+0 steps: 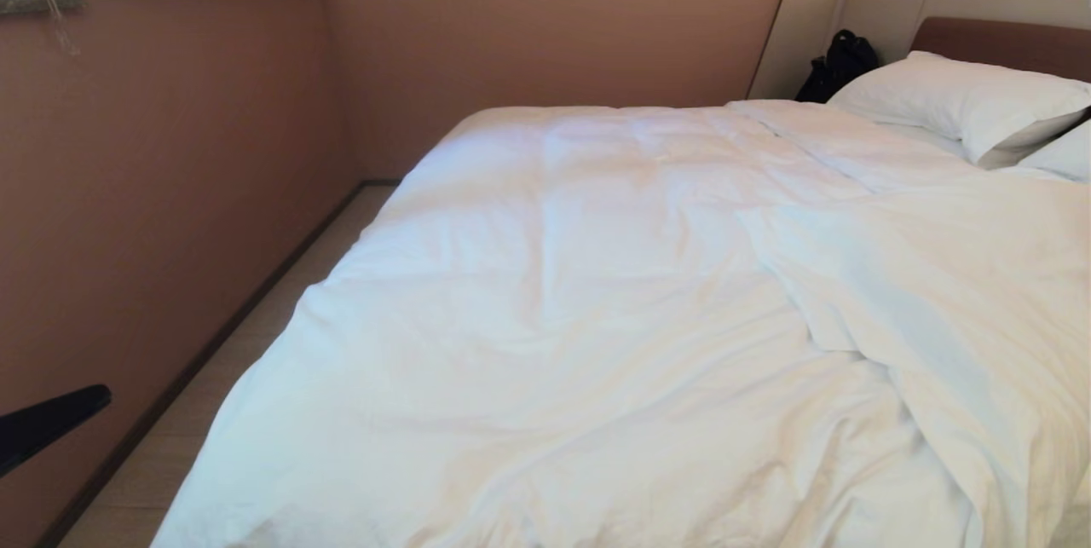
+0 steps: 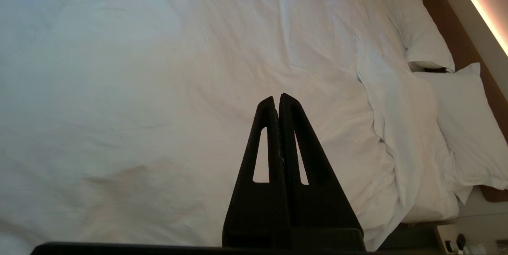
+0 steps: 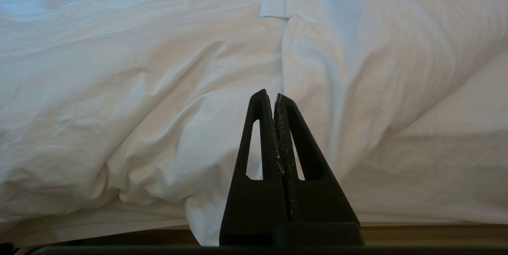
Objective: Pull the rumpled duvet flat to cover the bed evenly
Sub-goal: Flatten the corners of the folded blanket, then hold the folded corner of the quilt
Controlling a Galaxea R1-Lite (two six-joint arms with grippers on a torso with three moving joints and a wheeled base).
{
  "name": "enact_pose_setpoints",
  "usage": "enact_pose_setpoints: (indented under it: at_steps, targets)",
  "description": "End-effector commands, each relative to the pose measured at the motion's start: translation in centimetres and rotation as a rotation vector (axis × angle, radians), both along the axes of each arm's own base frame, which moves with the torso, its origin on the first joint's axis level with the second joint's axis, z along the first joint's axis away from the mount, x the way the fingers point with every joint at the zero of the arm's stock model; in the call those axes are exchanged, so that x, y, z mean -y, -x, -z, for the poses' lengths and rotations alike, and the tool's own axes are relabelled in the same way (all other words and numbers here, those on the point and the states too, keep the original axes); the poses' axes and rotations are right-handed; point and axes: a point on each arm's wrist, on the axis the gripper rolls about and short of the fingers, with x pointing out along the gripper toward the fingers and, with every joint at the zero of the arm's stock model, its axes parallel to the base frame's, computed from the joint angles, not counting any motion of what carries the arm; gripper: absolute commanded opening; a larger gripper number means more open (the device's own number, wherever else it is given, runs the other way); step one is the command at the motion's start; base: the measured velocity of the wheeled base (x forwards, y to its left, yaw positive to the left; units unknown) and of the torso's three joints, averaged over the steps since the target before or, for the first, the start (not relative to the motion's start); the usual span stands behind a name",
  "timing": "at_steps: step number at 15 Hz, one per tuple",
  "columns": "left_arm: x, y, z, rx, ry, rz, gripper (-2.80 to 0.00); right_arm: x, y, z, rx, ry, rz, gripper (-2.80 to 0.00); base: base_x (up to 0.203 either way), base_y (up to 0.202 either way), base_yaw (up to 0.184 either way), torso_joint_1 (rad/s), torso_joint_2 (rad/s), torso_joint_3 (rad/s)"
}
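Observation:
The white puffy duvet lies across the bed, creased, with a thick fold turned over on the right side below the pillows. In the left wrist view my left gripper hangs shut and empty above the duvet, left of the fold. In the right wrist view my right gripper is shut on nothing, level with the bed's near side. There the duvet bunches and one flap droops over the edge. Only the left gripper's fingers show in the head view.
A pink wall runs along the bed's left side with a narrow strip of floor between. A black bag sits by the headboard surround. A dark arm part shows at the lower left. A bedside table corner lies beyond the pillows.

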Motion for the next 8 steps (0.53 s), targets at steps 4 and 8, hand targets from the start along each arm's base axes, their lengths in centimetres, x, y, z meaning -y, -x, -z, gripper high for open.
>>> enact_pose_setpoints:
  at_steps: [4, 8]
  targets:
    - [3.1, 3.7, -0.3, 0.143, -0.111, 0.009, -2.8, 0.0, 0.0, 0.0, -0.001, 0.001, 0.0, -2.8, 0.0, 0.0, 0.0, 0.0, 0.0, 0.0]
    - [5.0, 5.7, -0.3, 0.236, -0.179, 0.034, -2.8, 0.0, 0.0, 0.0, -0.001, 0.001, 0.0, -2.8, 0.0, 0.0, 0.0, 0.0, 0.0, 0.0]
